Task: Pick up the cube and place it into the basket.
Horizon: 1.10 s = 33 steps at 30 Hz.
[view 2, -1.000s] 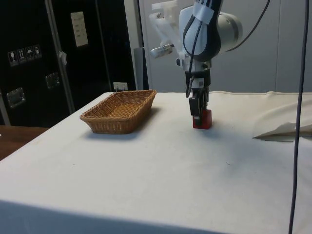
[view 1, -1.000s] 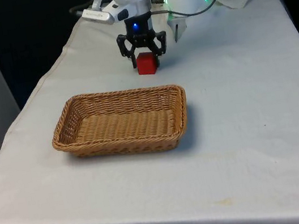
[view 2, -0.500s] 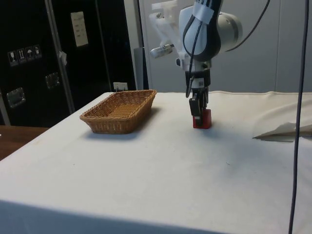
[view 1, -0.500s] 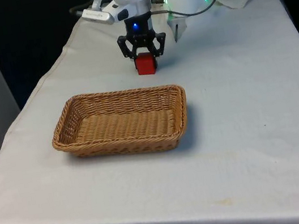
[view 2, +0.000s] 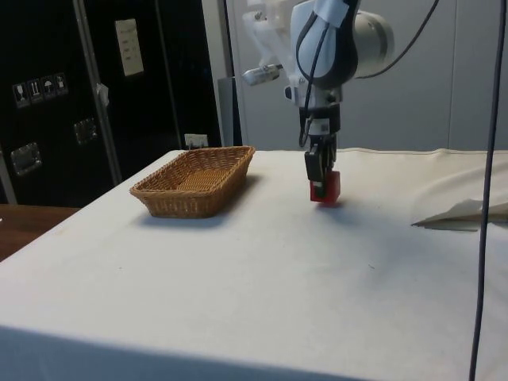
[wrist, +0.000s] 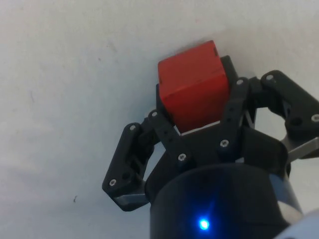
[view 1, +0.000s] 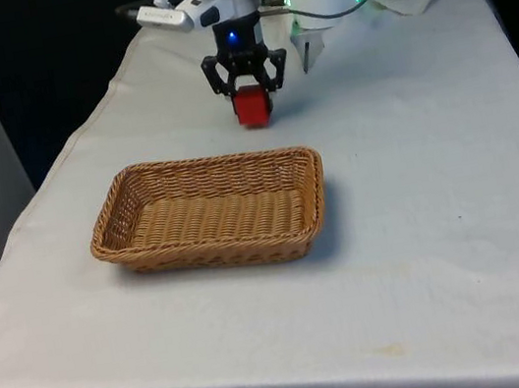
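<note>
End effector [view 1: 248, 89] clamped on red cube [view 1: 252, 107], apparently just clear of worktop [view 1: 416, 178]. Wicker basket [view 1: 211, 212] nearby, apart from end effector.

A white cloth [view 1: 437, 184] covers the table, smooth across most of its top and rumpled at the far end, where folds bunch up (seen at [view 2: 468, 210] in the side view). Dark cabinets [view 2: 55, 95] stand behind, one door bearing a pale label [view 2: 128, 47]. A black cable [view 2: 486, 182] hangs down in the side view.
</note>
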Motion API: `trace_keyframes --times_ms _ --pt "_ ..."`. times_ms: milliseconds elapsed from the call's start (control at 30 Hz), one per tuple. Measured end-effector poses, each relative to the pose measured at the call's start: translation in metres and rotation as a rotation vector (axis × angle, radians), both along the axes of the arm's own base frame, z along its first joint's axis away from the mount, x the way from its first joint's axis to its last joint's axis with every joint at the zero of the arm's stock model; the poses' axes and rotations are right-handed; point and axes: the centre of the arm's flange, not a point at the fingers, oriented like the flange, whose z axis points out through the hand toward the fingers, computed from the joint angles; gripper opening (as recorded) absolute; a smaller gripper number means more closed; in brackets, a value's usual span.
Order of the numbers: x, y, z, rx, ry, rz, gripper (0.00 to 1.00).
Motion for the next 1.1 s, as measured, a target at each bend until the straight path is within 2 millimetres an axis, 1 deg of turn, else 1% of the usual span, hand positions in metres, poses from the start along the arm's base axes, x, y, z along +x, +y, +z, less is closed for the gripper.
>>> trace_keyframes --times_ms 167,333,400,600,667,933,1100 --pt "0.001 0.000 0.006 0.009 -0.005 0.001 0.02" --pt "0.003 0.000 0.017 0.022 -0.012 0.005 0.02" --pt "0.003 0.000 0.017 0.022 -0.012 0.005 0.02" --pt "0.006 0.000 0.030 0.041 -0.015 0.008 0.02" --pt "0.006 0.000 0.030 0.041 -0.015 0.008 0.02" --pt "0.014 -0.001 0.048 0.062 -0.014 0.019 0.02" --pt "0.018 -0.001 0.056 0.070 -0.011 0.027 0.02"
